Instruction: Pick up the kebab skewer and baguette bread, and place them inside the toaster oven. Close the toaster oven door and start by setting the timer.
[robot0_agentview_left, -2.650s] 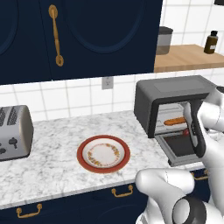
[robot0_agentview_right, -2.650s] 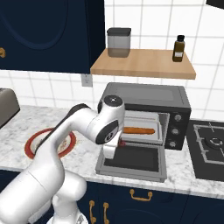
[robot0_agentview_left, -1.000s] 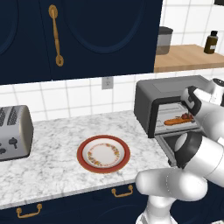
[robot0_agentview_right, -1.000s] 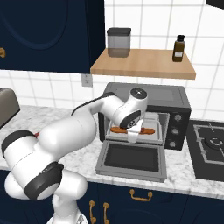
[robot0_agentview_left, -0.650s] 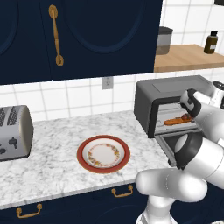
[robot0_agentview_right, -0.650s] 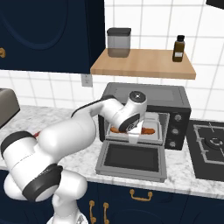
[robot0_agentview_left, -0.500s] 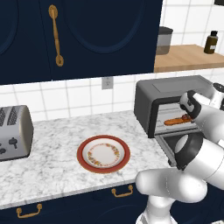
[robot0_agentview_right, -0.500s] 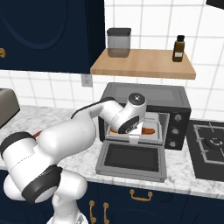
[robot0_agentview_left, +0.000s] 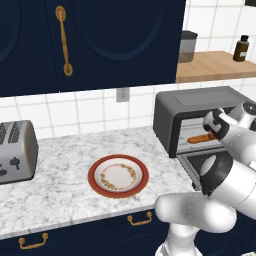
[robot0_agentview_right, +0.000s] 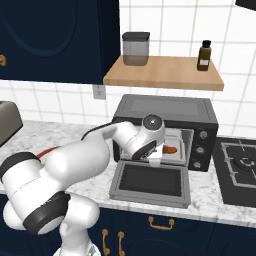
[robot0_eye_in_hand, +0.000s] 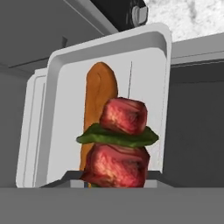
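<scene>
Hand (robot0_agentview_right: 156, 156): mine, inside toaster oven (robot0_agentview_right: 200, 120), clamped on kebab skewer (robot0_eye_in_hand: 120, 144)
Beside: baguette bread (robot0_eye_in_hand: 97, 105) on tray (robot0_eye_in_hand: 148, 65)
Below: toaster oven door (robot0_agentview_right: 150, 182) down
Tabletop (robot0_agentview_left: 60, 170): plate (robot0_agentview_left: 118, 175), toaster (robot0_agentview_left: 16, 151)

The arm reaches forward with its hand at the level of the oven (robot0_agentview_right: 165, 130) mouth. The gripper (robot0_agentview_right: 156, 156) points into the opening, and its jaws are closed on the skewer (robot0_eye_in_hand: 120, 144), held between the fingertips.

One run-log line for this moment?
stage: loading toaster oven | baguette bread: on tray | kebab skewer: over tray, at end effector | toaster oven door: open
</scene>
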